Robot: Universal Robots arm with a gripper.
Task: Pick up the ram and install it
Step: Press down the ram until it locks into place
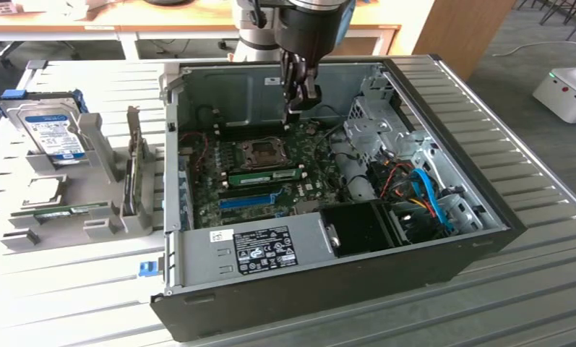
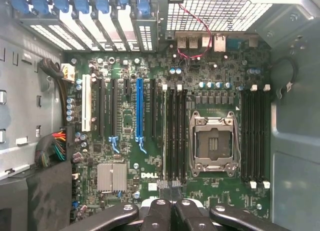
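Fingers [image 2: 169,188] pressed together, hovering over the motherboard [image 2: 220,188] in the open computer case [image 1: 365,289]. One ram [image 1: 265,176] sits slotted below them, beside the processor socket [image 1: 264,153].

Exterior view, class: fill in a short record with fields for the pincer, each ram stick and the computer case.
pincer: shut, nothing seen in it, above the motherboard
ram in case: green stick lying in a slot beside the CPU socket
spare ram: in the grey holder, at the exterior view's left of the case
case: lying on its side, open
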